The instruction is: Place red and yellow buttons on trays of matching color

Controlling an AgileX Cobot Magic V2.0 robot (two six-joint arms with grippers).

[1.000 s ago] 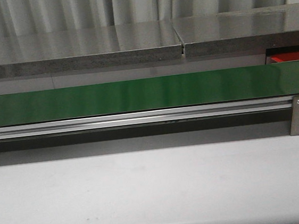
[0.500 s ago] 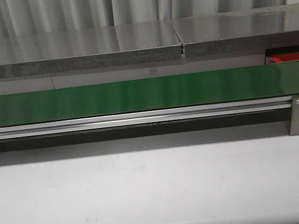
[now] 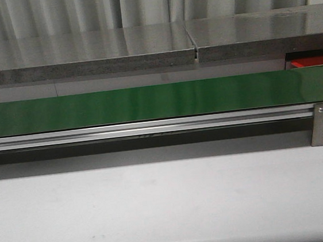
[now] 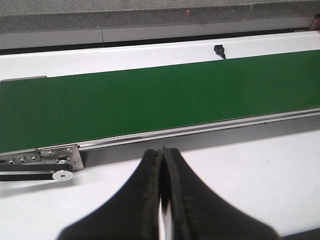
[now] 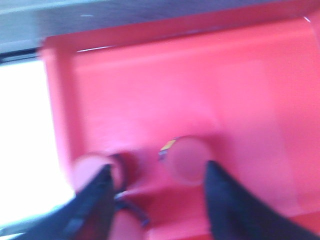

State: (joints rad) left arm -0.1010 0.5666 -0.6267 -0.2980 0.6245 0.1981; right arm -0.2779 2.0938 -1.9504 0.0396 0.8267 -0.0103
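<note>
Two or three red buttons (image 5: 186,159) lie on the floor of a red tray (image 5: 240,85), seen blurred in the right wrist view; one round disc sits between the dark fingers and another (image 5: 95,167) lies partly behind the finger beside it, so the exact count cannot be told. They rest where the task wants them, red on red, which suggests the red sorting is at least partly done. The right gripper (image 5: 157,187) hangs directly above this tray with its fingers spread wide apart and nothing between them, as it would be after letting a button go or before reaching for one; which of these cannot be told. Only a sliver of the tray shows in the front view, past the far right end of the green conveyor belt (image 3: 148,102). The belt is bare, with no button riding on it. No yellow button or yellow tray is visible anywhere. The left gripper (image 4: 162,165) waits over the white table (image 4: 260,175) just beside the belt, its fingers pressed together and empty, seemingly parked until something arrives.
</note>
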